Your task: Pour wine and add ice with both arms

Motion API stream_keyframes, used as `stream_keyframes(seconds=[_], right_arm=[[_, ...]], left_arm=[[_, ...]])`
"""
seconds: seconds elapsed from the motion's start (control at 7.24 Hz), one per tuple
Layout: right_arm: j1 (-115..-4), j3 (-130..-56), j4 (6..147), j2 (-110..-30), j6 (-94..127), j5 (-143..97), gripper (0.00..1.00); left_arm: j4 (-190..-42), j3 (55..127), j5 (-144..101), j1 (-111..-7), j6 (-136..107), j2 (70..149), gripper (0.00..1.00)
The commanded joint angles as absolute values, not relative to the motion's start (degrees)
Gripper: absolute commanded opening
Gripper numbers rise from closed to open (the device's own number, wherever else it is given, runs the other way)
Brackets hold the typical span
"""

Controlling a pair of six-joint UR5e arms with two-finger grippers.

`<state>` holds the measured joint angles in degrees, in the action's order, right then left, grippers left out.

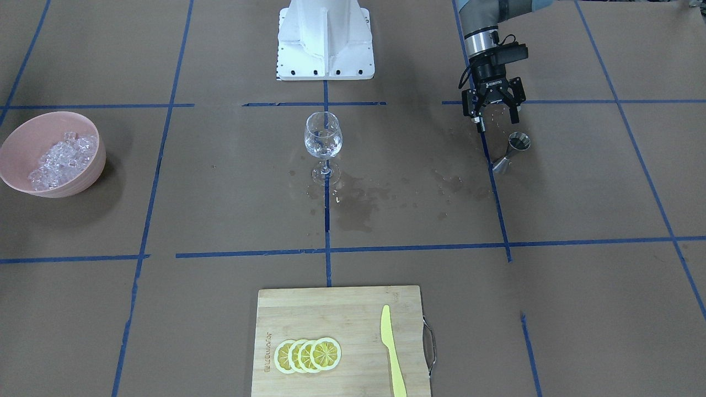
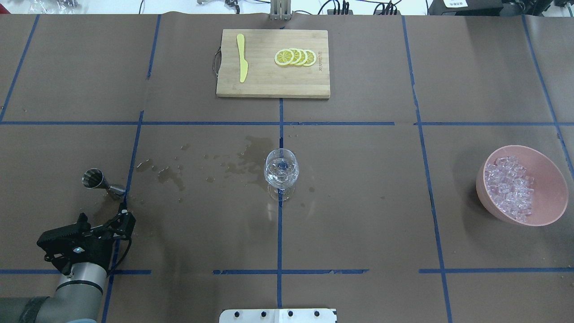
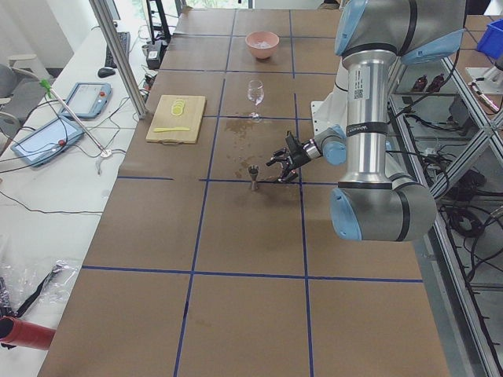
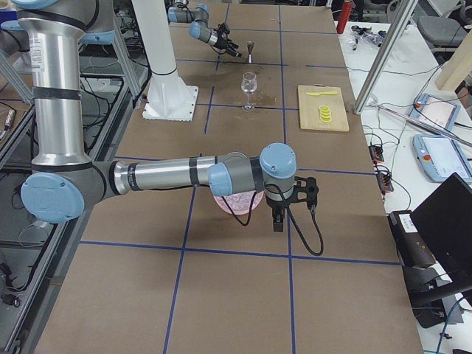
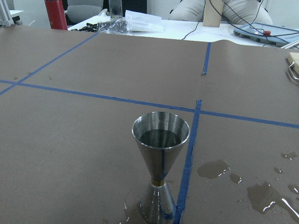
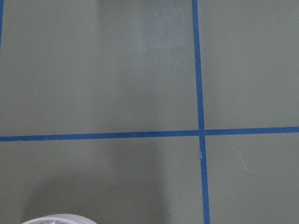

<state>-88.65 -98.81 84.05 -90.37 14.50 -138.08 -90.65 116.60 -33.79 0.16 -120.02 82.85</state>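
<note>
My left pincer point(image 1: 496, 119) spread wide, empty, just beside jigger point(image 1: 512, 151). Wine point(image 5: 160, 136) dim inside. Ice point(image 1: 62, 159) heaped in pink bowl point(image 1: 22, 138). Right pincer point(image 4: 279, 218) half-hides bowl; grip wide open, empty.

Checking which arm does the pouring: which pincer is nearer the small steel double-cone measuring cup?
Left. The left pincer, open, hovers close beside the steel measuring cup, not touching it; the right pincer is far off, by the pink bowl.
</note>
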Motion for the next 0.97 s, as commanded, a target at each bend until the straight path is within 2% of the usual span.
stream_keyframes(seconds=[0.0, 0.55, 0.83], right_arm=[[-86.59, -103.16, 84.11, -91.92, 20.97, -137.73, 1.0], [-79.91, -112.22, 84.11, -94.48, 33.98, -137.02, 1.0], [-78.32, -113.64, 84.11, -94.57, 36.82, -136.93, 1.0]], left_arm=[[-90.62, 114.08, -32.61, -0.43, -121.2, 83.85, 0.98], [-90.62, 112.6, -28.67, -3.16, -121.2, 84.11, 0.94], [-90.62, 107.69, -27.51, -4.04, -121.2, 89.27, 0.94]])
